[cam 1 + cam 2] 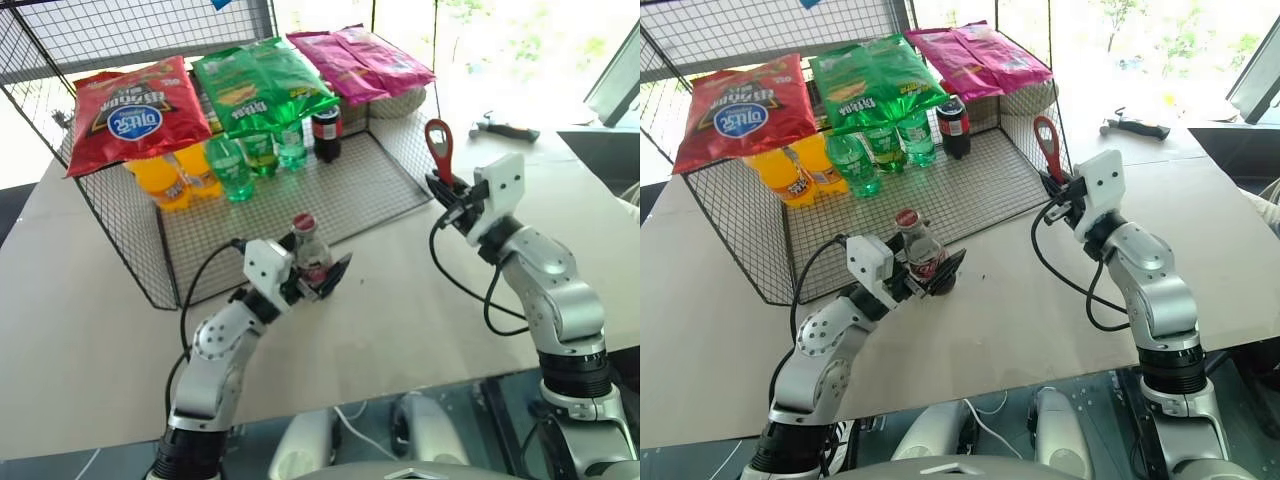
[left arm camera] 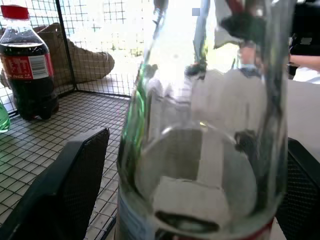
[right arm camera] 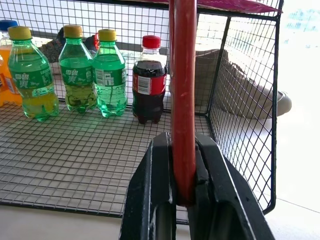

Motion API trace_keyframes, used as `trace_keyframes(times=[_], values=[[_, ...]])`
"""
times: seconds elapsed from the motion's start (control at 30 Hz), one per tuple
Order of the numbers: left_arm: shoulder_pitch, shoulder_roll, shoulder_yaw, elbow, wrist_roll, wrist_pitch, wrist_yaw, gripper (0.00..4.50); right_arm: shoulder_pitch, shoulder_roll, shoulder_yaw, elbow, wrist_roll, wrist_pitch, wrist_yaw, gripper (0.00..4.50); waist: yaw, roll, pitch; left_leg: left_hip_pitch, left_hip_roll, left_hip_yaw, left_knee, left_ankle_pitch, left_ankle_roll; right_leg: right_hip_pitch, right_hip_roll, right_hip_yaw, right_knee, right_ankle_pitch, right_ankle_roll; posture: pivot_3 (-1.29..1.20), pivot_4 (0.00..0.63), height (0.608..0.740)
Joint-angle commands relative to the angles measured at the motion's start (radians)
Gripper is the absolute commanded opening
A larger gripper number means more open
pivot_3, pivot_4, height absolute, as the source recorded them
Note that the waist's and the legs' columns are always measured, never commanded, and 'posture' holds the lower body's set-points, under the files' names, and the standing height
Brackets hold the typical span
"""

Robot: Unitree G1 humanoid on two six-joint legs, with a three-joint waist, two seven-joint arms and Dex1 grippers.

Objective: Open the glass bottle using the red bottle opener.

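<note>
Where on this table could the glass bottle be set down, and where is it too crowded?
Free: the bare table between the left gripper, around the glass bottle, and the right gripper holding the red bottle opener. The wire basket has bare front mesh. Crowded: its back, with green bottles, orange bottles and snack bags.

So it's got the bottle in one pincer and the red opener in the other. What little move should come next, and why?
Probably the right pincer should bring the red bottle opener across and down toward the glass bottle. The opener is clamped upright, well apart from the bottle, whose cap is still on. The left pincer stands wide around the bottle, so it may need to tighten first.
</note>
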Motion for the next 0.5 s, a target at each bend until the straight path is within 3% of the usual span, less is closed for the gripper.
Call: trace_keyframes(times=[0.03, 0.5], values=[[-0.032, -0.001, 0.023, -0.079, -0.032, 0.008, 0.021, 4.45, -0.017, -0.006, -0.016, -0.01, -0.003, -0.03, 0.006, 0.0, 0.0, 0.0, 0.0, 0.0, 0.0, 0.0, 0.0, 0.0, 0.0, 0.0, 0.0, 0.0, 0.0, 0.0, 0.0, 0.0, 0.15, 0.735], [-0.004, 0.009, 0.01, -0.094, -0.039, 0.026, 0.018, 4.45, -0.023, 0.0, -0.002, -0.003, -0.015, -0.047, 0.014, 0.0, -0.001, 0.0, 0.0, 0.0, 0.0, 0.0, 0.0, 0.0, 0.0, 0.0, 0.0, 0.0, 0.0, 0.0, 0.0, 0.0, 0.15, 0.735]])
